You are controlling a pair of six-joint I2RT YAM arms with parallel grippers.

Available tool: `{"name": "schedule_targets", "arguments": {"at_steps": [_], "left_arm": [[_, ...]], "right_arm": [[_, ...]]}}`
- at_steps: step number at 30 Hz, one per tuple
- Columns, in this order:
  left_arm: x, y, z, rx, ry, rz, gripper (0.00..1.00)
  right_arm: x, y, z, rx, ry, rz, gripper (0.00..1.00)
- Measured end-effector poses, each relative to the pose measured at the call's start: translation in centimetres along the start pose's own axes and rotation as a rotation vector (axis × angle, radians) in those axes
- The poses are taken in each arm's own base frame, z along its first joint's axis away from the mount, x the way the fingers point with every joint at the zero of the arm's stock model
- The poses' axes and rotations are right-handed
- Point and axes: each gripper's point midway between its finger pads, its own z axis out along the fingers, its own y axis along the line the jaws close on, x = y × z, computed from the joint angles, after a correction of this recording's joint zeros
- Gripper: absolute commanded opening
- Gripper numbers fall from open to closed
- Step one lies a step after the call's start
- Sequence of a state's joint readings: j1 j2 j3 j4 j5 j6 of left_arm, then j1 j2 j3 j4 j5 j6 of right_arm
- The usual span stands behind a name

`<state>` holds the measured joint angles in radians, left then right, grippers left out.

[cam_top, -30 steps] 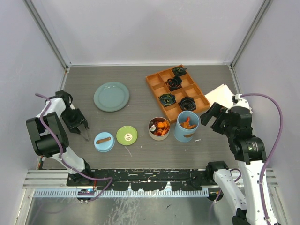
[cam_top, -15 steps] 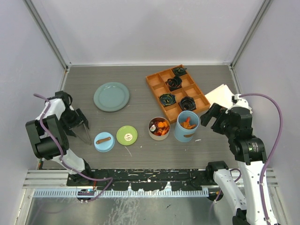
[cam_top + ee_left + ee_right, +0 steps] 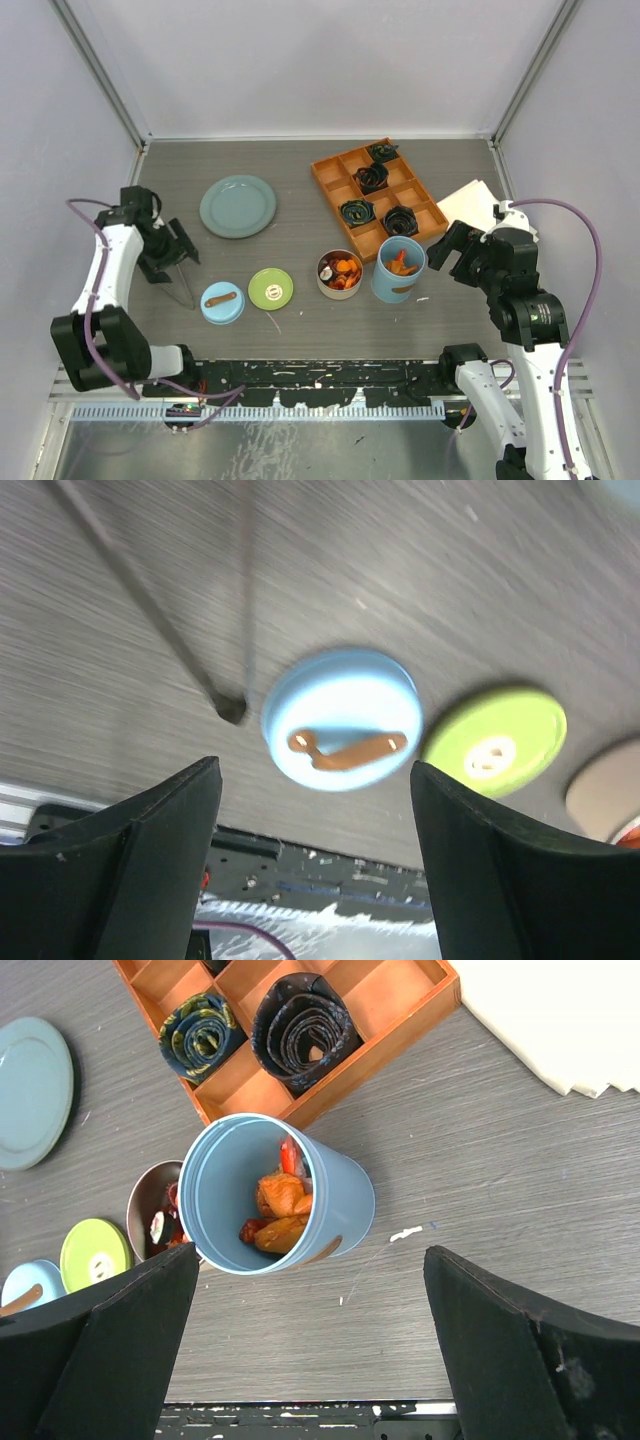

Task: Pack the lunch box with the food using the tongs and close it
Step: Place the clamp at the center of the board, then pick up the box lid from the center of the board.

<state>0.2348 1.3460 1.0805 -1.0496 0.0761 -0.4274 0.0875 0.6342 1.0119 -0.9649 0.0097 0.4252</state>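
No text, label, brand, number or sign can be made out on the blue lid (image 3: 342, 695), the light-blue cylinder (image 3: 345, 1200) or the orange tray (image 3: 390, 990).

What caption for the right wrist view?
Open right gripper near the lidless light-blue cylinder holding food, orange tray beside it.

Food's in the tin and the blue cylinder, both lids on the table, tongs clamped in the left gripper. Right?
No: the left gripper is open and empty; the tongs lie on the table beside the blue lid, as the left wrist view shows. The rest is right.
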Motion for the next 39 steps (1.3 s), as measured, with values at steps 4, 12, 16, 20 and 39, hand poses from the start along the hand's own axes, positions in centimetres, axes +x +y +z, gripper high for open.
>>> {"name": "schedule_targets", "arguments": {"at_steps": [4,12,16,20,39], "left_arm": [[3.7,-3.2,-1.4,0.074,0.01,0.093,0.67],[9.4,-2.0,-0.1,0.066,0.108,0.07,0.6],[10.6,-2.6,1.0,0.027,0.168,0.131,0.6],[11.2,-3.1,2.0,0.0,0.192,0.158,0.59],[9.8,-2.7,5.6,-0.056,0.14,0.166,0.52]], "right_arm": [[0.1,0.2,0.0,-0.012,0.007,0.008,1.0],[0.2,0.5,0.0,-0.019,0.011,0.026,1.0],[0.3,0.4,0.1,-0.02,0.014,0.026,1.0],[0.5,0.3,0.2,-0.017,0.02,0.027,1.0],[0.5,0.2,0.0,-0.014,0.012,0.027,1.0]]}}
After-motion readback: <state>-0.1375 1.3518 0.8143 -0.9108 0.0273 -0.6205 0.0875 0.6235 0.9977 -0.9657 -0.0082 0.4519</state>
